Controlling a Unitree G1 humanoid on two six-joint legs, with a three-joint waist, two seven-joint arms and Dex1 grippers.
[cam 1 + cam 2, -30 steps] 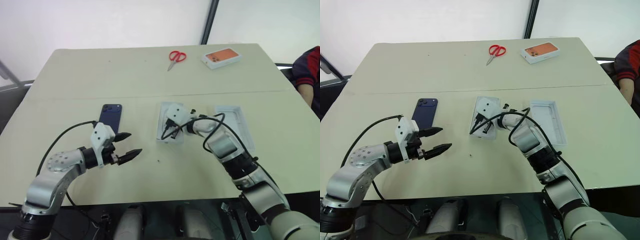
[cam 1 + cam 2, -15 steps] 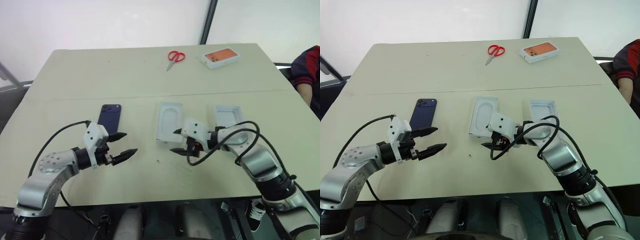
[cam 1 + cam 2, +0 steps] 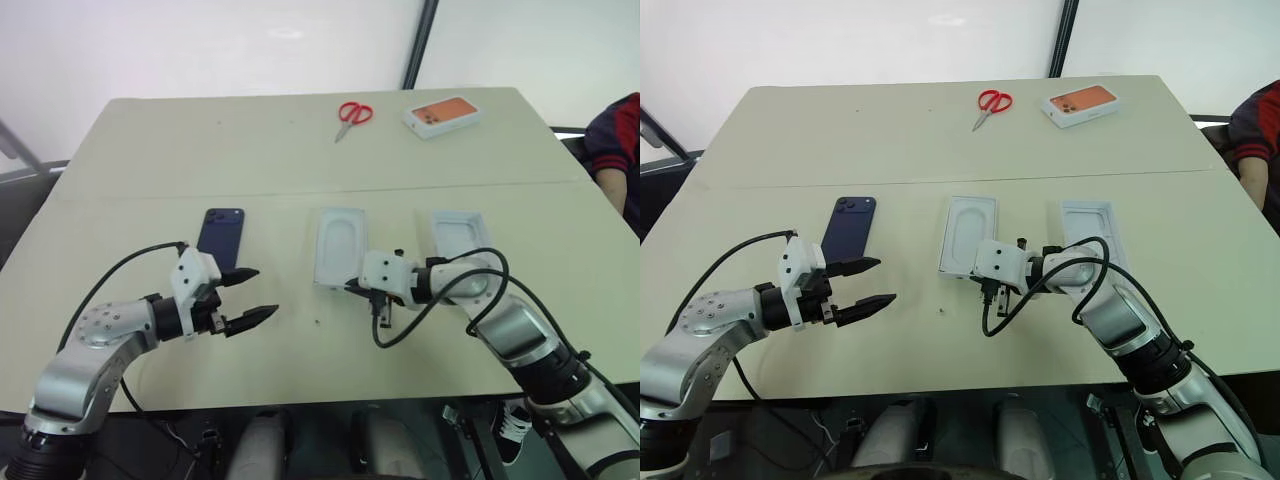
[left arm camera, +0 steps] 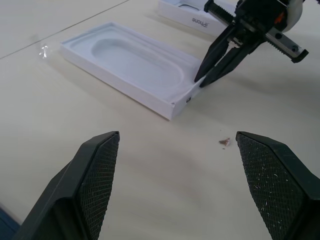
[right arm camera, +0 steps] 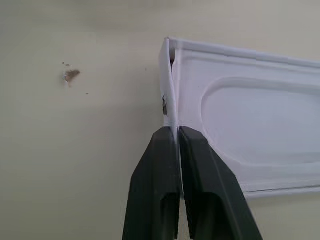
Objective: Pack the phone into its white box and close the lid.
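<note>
Left eye view and its twin: we look down on a pale beige table (image 3: 150,150) with two robot arms reaching in from the near edge.

The phone (image 3: 221,236) is dark blue and lies flat on the left half of the table. Its back faces up and its camera cluster is at the far corner. It is outside every box.

To its right, and apart from it, sits the white box (image 4: 125,84). A white insert (image 4: 135,60) with an oblong hollow lies inside it. Further right again, the lid (image 3: 458,235) lies with its pale open side up.

The left claw (image 3: 262,292) hangs just beyond the near end of the phone. Its two black fingers are spread wide with nothing between them.

The right claw (image 5: 176,131) is at the near end of the white box. In the right wrist view we see its fingers pressed together on the thin white wall near a corner of the box.

A small brown crumb (image 4: 224,142) lies on the bare table between the two claws.

At the far edge are red-handled scissors (image 3: 352,114) and, to their right, a white box with an orange face (image 3: 443,113). A person's dark and red sleeve (image 3: 615,140) shows at the right edge.
</note>
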